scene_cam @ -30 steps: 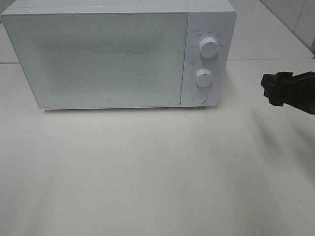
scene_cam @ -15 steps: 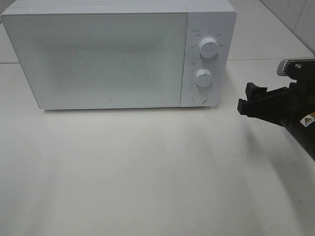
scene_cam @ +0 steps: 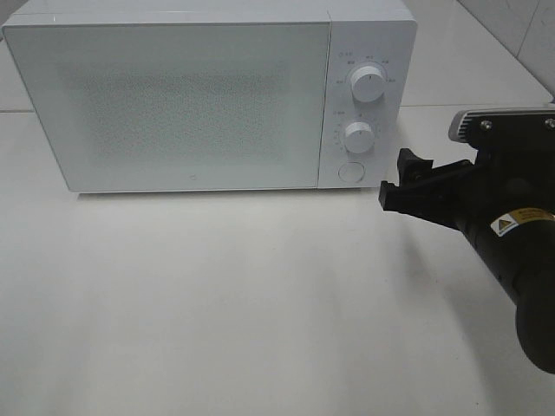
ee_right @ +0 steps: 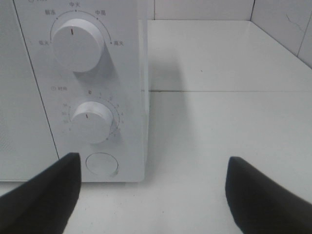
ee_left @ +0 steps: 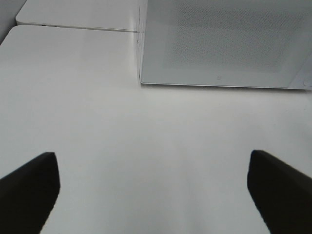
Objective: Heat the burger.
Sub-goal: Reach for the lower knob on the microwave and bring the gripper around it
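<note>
The burger is out of view in every frame. A white microwave point(scene_cam: 191, 104) stands at the back of the table with its door shut. My right gripper point(scene_cam: 395, 180) hovers open and empty just right of the control panel, level with the round button point(scene_cam: 350, 171). In the right wrist view the open gripper point(ee_right: 151, 195) faces the panel's lower corner, with the button point(ee_right: 101, 164) by one finger point(ee_right: 44, 195). My left gripper point(ee_left: 155, 190) is open and empty above bare table, facing the microwave's door point(ee_left: 224, 44). It does not show in the exterior view.
Two white knobs sit on the panel, the upper knob point(scene_cam: 368, 85) above the lower knob point(scene_cam: 358, 136). The white table point(scene_cam: 260, 303) stretches in front of the microwave. A tiled wall point(scene_cam: 520, 35) rises at the far right.
My right arm has moved in from the right edge towards the microwave's control panel, with its jaws still open. The microwave has not changed.
</note>
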Controlling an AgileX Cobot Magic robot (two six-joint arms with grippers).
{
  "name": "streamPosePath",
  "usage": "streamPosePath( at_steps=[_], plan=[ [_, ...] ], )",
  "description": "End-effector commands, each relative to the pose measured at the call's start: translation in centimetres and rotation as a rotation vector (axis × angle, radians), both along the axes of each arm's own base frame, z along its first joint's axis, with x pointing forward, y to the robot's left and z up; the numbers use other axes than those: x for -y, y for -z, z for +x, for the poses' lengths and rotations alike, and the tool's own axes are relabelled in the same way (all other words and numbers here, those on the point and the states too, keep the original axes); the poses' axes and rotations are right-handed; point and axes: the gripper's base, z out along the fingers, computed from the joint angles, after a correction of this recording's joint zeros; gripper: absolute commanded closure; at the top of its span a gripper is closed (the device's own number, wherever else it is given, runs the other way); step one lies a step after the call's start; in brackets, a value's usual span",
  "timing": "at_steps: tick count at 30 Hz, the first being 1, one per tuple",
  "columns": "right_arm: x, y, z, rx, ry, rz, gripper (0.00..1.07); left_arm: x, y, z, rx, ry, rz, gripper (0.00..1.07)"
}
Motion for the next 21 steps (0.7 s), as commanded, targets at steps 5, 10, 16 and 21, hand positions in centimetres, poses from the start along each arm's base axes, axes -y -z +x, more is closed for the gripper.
streamPosePath(
  at_steps=[5, 10, 16, 21],
  plan=[
    [-1.1, -2.2, 1.6, 0.137, 0.019, -0.038, 0.31, 0.1, 0.0, -0.2, 0.031, 0.001, -0.010, 0.06],
    [-1.9, -1.6, 2.4, 0.145, 0.011, -0.053, 0.31, 0.1, 0.0, -0.2, 0.031, 0.001, -0.010, 0.06],
    [-3.0, -0.1, 3.6, 0.117, -0.007, -0.074, 0.31, 0.1, 0.0, -0.2, 0.030, 0.002, -0.009, 0.06],
    [-3.9, 0.3, 4.6, 0.123, -0.006, -0.068, 0.31, 0.1, 0.0, -0.2, 0.030, 0.002, -0.009, 0.06]
  ],
)
